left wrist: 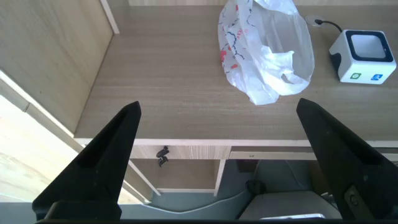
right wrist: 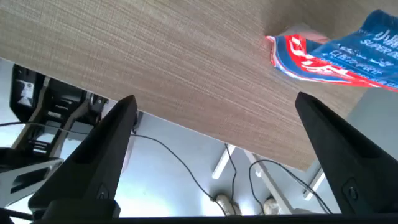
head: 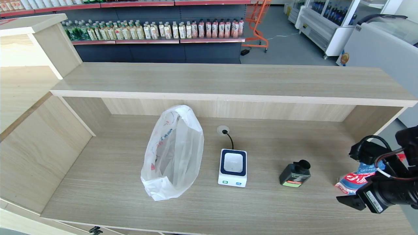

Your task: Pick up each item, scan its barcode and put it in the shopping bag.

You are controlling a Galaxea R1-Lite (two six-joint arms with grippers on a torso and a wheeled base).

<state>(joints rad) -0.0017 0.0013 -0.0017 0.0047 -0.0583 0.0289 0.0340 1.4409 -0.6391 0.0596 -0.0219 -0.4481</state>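
The left hand (left wrist: 217,109) is held spread wide and empty above the front edge of the bench (head: 261,209), short of the shopping bag (head: 173,153). It is judged to be parked there clear of the work.

The shopping bag is set left of centre. Its mouth appears to be turned upward, presumably so that items can be slid in. Its contents cannot be made out.

Just to its right, the scanner (head: 232,168) is set with its window facing up, evidently so that a barcode may be passed over it.

Further right, well apart from the scanner, a dark bottle (head: 295,174) is seen standing, untouched.

Near the right end, a red, white and blue packet (head: 351,181) is laid flat on the bench.

The right hand (right wrist: 216,102) is held wide open and empty close by the packet, without contact. The packet is therefore judged to be the item to be taken first. No item is judged scanned or bagged.
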